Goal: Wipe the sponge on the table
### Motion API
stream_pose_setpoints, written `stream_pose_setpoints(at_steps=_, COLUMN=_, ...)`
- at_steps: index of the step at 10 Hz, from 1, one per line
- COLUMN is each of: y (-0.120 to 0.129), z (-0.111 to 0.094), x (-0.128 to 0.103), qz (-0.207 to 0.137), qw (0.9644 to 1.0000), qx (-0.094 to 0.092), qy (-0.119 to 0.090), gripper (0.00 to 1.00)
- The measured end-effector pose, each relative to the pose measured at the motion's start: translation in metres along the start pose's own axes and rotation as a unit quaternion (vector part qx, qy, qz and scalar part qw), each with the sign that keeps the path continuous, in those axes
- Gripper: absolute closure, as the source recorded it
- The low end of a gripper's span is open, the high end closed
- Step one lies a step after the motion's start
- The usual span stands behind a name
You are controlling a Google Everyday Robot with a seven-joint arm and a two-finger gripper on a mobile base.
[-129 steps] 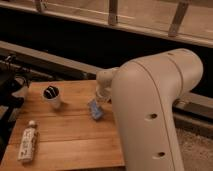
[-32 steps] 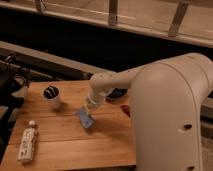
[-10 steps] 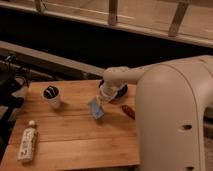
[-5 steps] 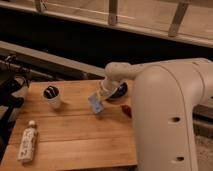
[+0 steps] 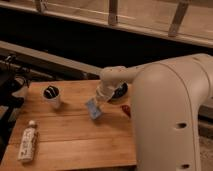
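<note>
The light-blue sponge (image 5: pixel 93 108) is held tilted just above the wooden table (image 5: pixel 70 140), near its middle-right. My gripper (image 5: pixel 100 98) comes down from the white arm onto the sponge's upper right end and holds it above the planks. The arm's large white body fills the right side of the camera view and hides the table's right edge.
A white cup (image 5: pixel 51 96) with a dark inside stands at the back left of the table. A white labelled bottle (image 5: pixel 27 144) lies at the front left. A dark round object (image 5: pixel 120 92) and a small red thing (image 5: pixel 125 110) sit close to the arm.
Over the last second the gripper and sponge moved only slightly; earlier the sponge was swept forward-left and back again.
</note>
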Motion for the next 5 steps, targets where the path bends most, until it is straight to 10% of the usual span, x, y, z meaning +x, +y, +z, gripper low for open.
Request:
stream_pose_setpoints(at_steps=3, y=-0.0118, z=-0.0004, x=-0.0027, qz=-0.001, qw=0.9999, qx=0.007, qy=0.008, gripper=0.49)
stream_pose_setpoints(at_steps=5, y=-0.0029, z=0.0016, x=0.0034, qz=-0.002, qw=0.9999, qx=0.012, qy=0.010, gripper=0.56)
